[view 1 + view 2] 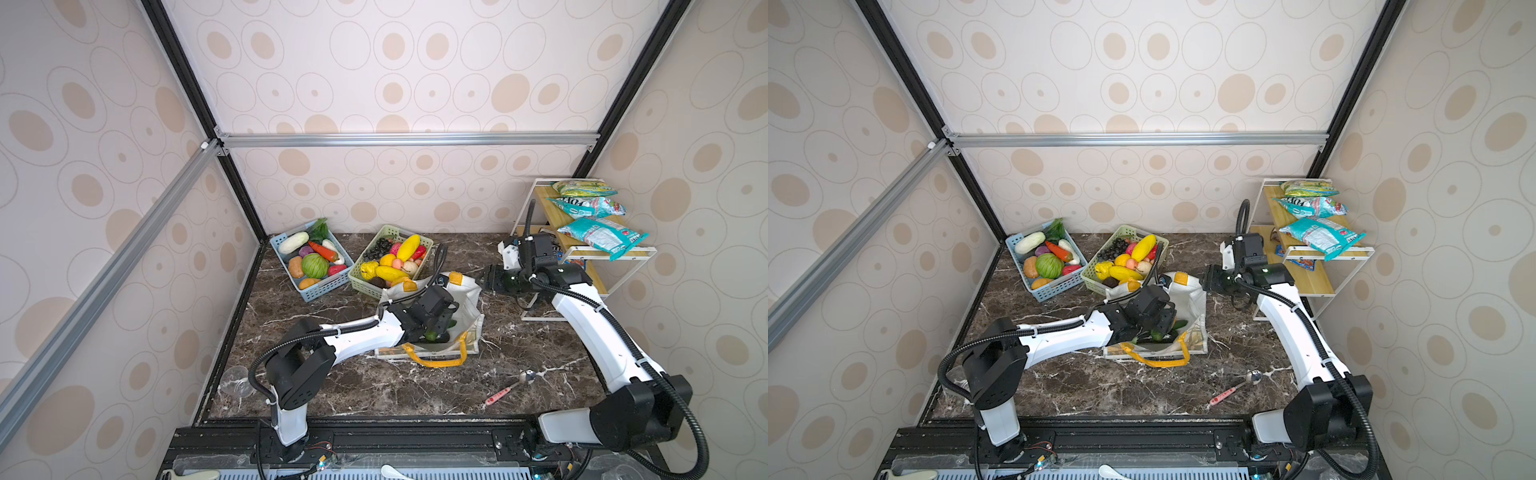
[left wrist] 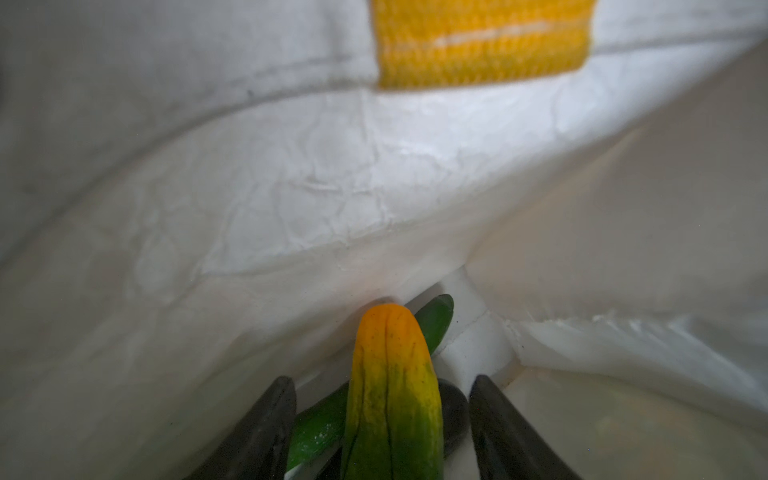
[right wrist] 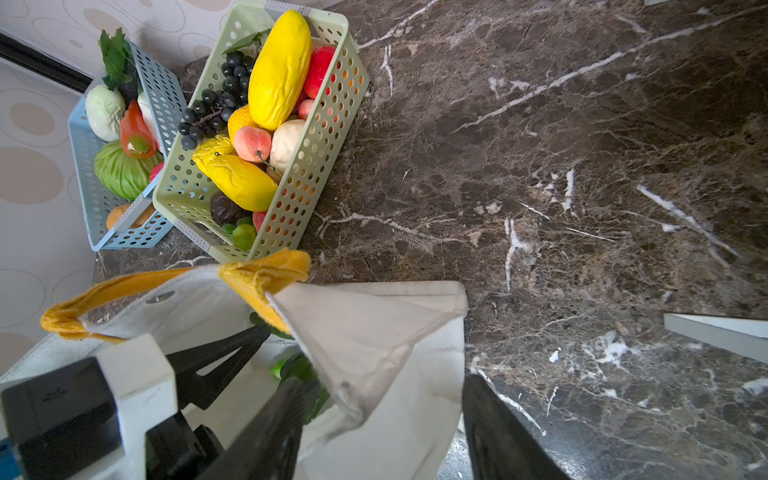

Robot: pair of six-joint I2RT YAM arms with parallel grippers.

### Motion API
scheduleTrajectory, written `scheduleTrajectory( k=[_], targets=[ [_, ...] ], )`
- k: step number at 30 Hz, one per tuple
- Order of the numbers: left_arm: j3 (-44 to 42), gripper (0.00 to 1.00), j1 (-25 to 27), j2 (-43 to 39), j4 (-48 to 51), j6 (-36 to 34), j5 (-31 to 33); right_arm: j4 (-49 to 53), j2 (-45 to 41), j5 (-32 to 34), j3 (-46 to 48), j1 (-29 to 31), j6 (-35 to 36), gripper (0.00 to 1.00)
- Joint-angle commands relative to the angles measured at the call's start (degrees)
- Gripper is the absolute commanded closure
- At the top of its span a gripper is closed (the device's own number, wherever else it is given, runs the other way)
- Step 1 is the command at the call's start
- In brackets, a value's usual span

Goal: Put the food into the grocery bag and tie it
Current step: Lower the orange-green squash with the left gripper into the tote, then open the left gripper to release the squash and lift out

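Left gripper (image 2: 382, 377) sat inside the grocery bag (image 2: 291, 187), jaws parted. The orange-green gourd (image 2: 392, 411) lay between them, 1 finger clear on each side, long axis along the fingers, tip toward the bag's corner. Right gripper (image 3: 384, 380) stood open beside the bag's rim.

White grocery bag (image 1: 471, 299) upright, mouth open; orange-green gourd (image 2: 392, 395) inside, lying atop green piece (image 2: 436, 320).
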State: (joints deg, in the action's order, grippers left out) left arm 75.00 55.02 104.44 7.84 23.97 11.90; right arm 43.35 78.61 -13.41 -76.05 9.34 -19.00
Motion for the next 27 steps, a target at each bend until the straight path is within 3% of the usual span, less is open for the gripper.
scheduleTrajectory(
  k=[1, 19, 27],
  targets=[
    [2.69, 0.31, 0.52, -0.29, 0.78, -0.25, 0.82, 0.72, -0.25, -0.37, -0.82, 0.32, 0.04, 0.37],
    [7.4, 0.28, 0.13, 0.76, 3.83, -0.75, 1.89, -0.2, -3.57, -0.69, 3.19, 0.32, -0.95, 0.36],
    [10.65, 0.14, -0.87, 0.82, 6.58, -0.53, 0.58, 0.85, -2.79, -0.91, 0.82, 0.35, 0.57, 0.36]
  ],
)
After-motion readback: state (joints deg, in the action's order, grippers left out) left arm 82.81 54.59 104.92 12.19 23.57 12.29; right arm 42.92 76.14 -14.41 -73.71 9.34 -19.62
